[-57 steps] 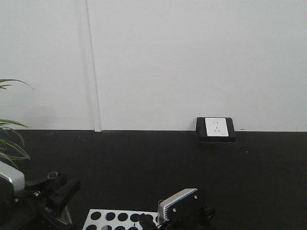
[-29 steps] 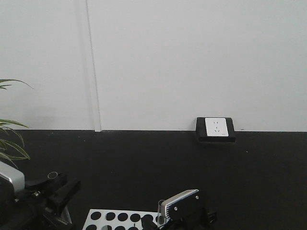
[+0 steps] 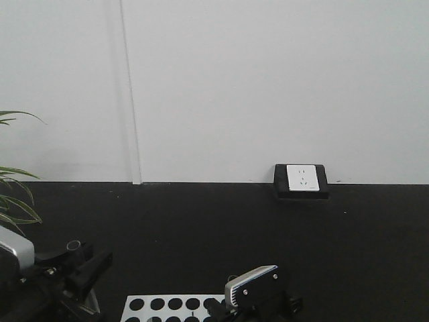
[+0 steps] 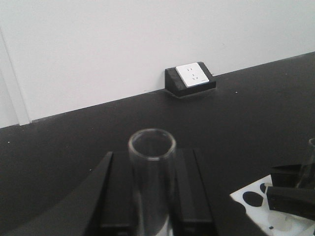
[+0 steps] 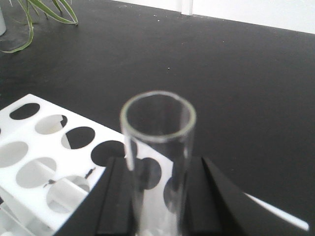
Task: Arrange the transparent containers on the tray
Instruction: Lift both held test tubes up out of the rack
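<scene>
Left wrist view: my left gripper [image 4: 153, 196] clamps tube 1 [image 4: 151, 155], my right gripper [image 5: 157, 196] tube 2 [image 5: 157, 130]; neither placed yet.

Black left arm [image 3: 67, 272] and right arm [image 3: 281, 305], each capped with a silver-grey wrist housing [image 3: 249, 282]; broad matte-black fingers [image 5: 115, 196].

A broad stretch of black table [image 3: 214, 228] was left open across the middle of the front view, bounded behind by the white wall [image 3: 268, 80], where a socket box [image 3: 301, 180] was set right of centre. The left edge was crossed by plant leaves [image 3: 13, 201]. The bottom centre was occupied by the white rack [image 3: 167, 305]. The gap between the left fingers [image 4: 118, 194] was filled by one test tube [image 4: 152, 162], that between the right fingers [image 5: 115, 196] by another test tube [image 5: 157, 142].
</scene>
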